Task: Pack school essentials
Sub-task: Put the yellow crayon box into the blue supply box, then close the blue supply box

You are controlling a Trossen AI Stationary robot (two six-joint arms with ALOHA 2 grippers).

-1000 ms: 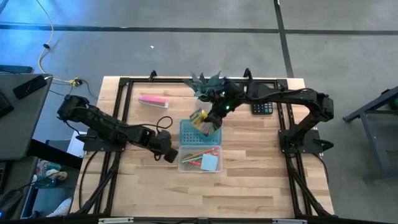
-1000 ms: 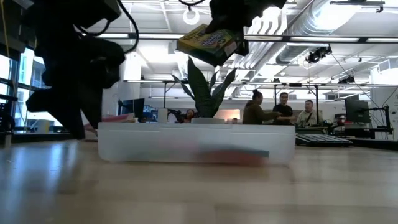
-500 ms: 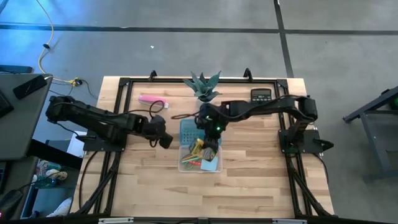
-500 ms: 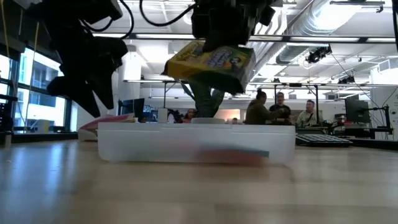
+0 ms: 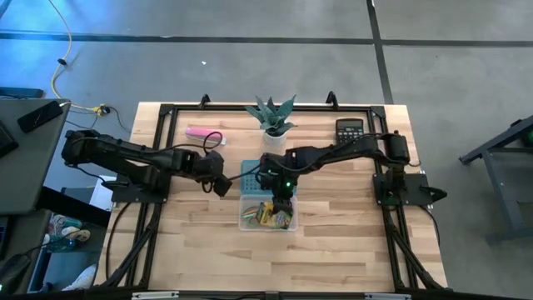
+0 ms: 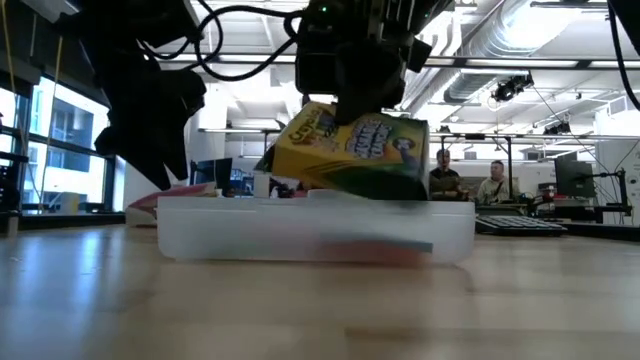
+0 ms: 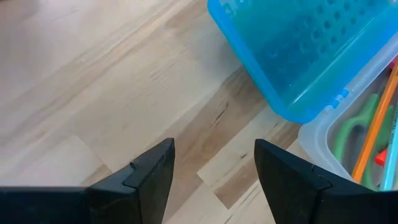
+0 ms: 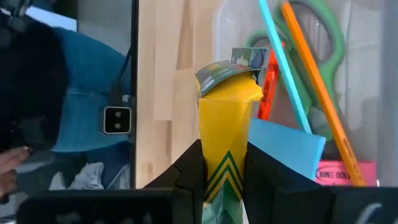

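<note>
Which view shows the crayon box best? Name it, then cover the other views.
The low view: the crayon box shows its printed side, tilted, held by the right hand over the clear bin. The right wrist view shows only its narrow end. The high view shows a small patch. The left wrist view misses it.

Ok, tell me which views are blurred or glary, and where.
Low view: the clear bin and near tabletop are soft, ceiling lights glare, the left arm is a dark silhouette. Left wrist view: its own jaws are sharp. Right wrist view: the crayon box is sharp.
</note>
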